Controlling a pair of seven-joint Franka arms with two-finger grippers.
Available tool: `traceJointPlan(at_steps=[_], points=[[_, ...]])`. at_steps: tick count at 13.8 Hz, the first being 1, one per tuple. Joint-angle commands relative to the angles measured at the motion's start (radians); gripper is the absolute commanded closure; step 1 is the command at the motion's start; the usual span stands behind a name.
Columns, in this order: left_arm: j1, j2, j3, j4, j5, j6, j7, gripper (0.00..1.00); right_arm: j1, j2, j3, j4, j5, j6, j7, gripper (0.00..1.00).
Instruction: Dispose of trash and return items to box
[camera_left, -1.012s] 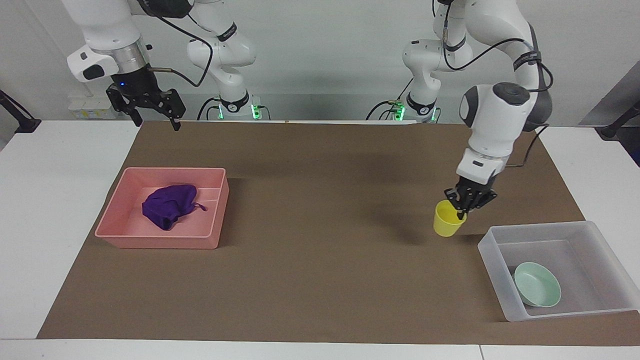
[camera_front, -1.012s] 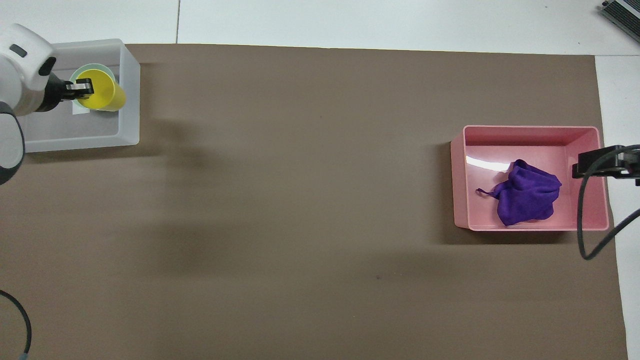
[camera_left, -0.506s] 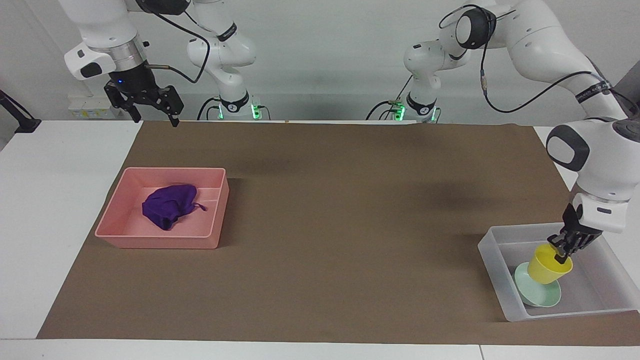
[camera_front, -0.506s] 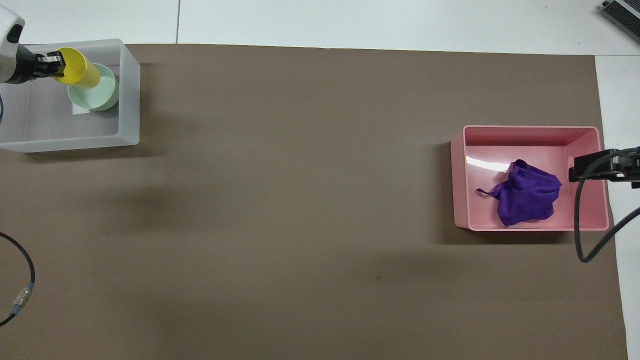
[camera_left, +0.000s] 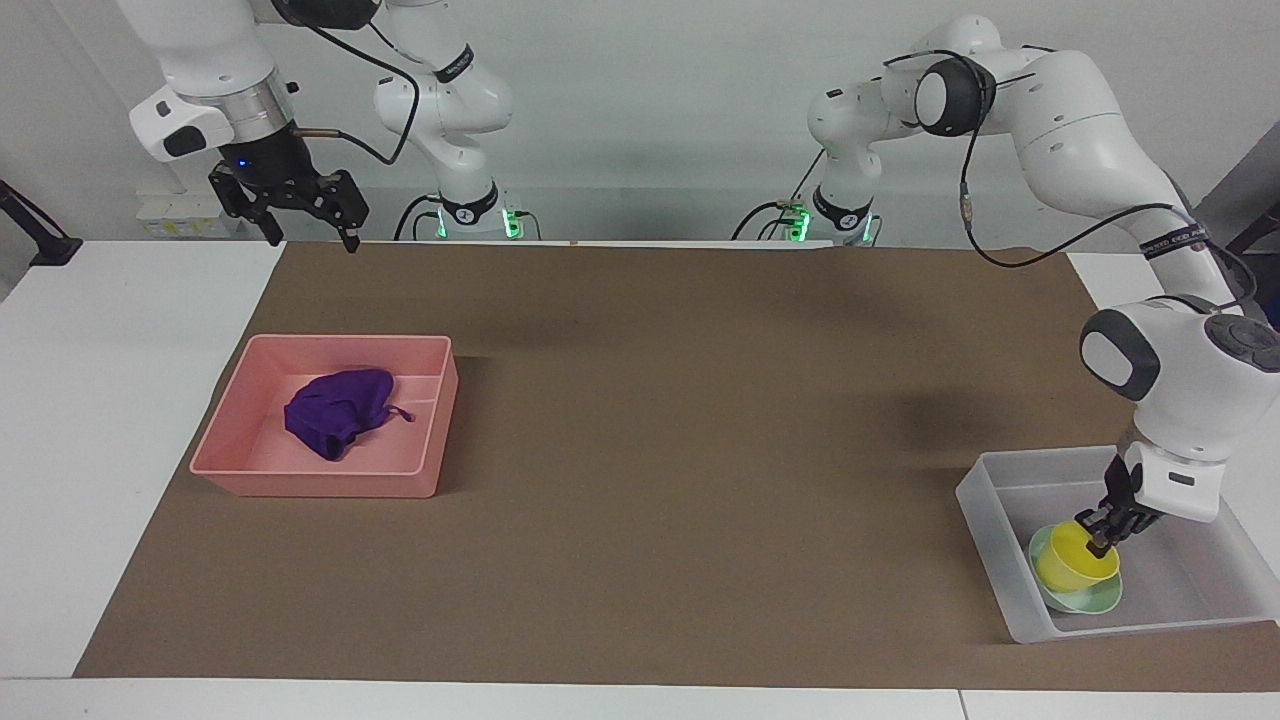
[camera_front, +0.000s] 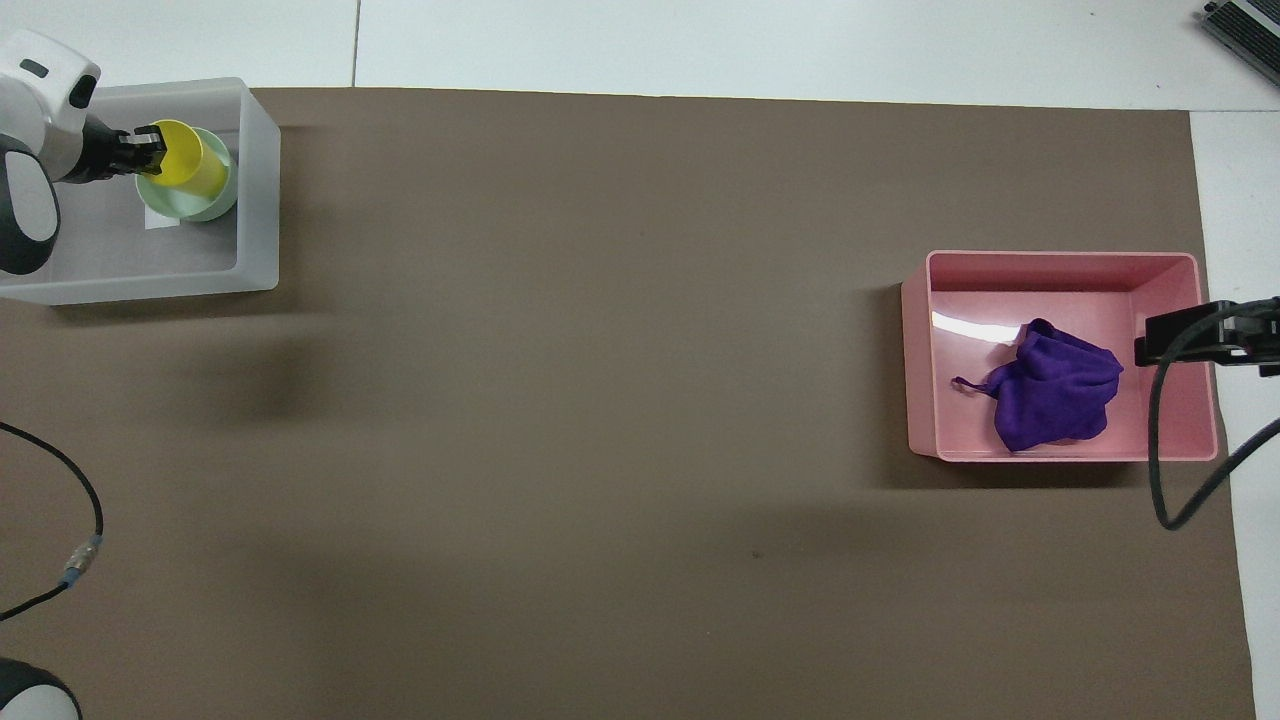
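Facing view first, starting at the right arm's end of the surface: the right gripper (camera_left: 305, 218) hangs in the air over the edge of the brown mat (camera_left: 640, 420) close to the robots, its fingers spread open and empty, and this arm waits. Below it on the mat sits the pink tray (camera_left: 330, 480), and the purple cloth wad (camera_left: 335, 408) lies inside it with its thin string trailing toward the middle of the mat, so the trash part looks done, if the tray is where trash belongs. The middle of the mat carries nothing of the task. At the left arm's end stands the frosted plastic bin (camera_left: 985, 520), and in it the mint-green bowl (camera_left: 1085, 600) rests on the floor with the yellow cup (camera_left: 1070, 565) standing upright inside it. The left gripper (camera_left: 1098, 535) reaches down into the bin and pinches the cup's rim, one finger inside and one outside, closed on the wall. By my reading both items are now in the box, and what remains is for the left gripper to let go of the cup and lift clear without tipping it.
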Motion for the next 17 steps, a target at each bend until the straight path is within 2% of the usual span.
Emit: traceJointPlan(at_steps=[1,2,4,6,7,10,14,17], points=[[0.006,-0.023,-0.004,-0.063,0.000,0.050,0.010,1.00,0.001,-0.026,0.004,-0.032,0.013,0.000,-0.015,0.00],[0.005,-0.026,-0.003,-0.058,0.000,0.041,0.011,0.88,0.001,-0.026,0.004,-0.032,0.011,0.000,-0.012,0.00],[0.005,-0.027,-0.003,-0.049,0.005,0.009,0.013,0.55,0.001,-0.027,0.002,-0.037,0.011,0.002,-0.011,0.00],[0.000,-0.030,-0.003,-0.037,0.032,-0.016,0.042,0.15,0.001,-0.027,0.004,-0.037,0.011,0.002,-0.012,0.00],[-0.007,-0.049,-0.004,-0.040,0.040,-0.016,0.075,0.00,0.001,-0.029,0.004,-0.038,0.011,0.002,-0.012,0.00],[-0.033,-0.156,-0.012,-0.104,0.033,-0.085,0.213,0.00,0.001,-0.032,0.004,-0.045,0.011,0.006,-0.012,0.00],[-0.130,-0.427,-0.012,-0.368,0.029,-0.105,0.257,0.00,0.001,-0.032,0.004,-0.045,0.011,0.006,-0.009,0.00],[-0.175,-0.582,-0.012,-0.469,0.029,-0.155,0.232,0.00,0.001,-0.034,0.004,-0.046,0.011,0.005,-0.009,0.00]])
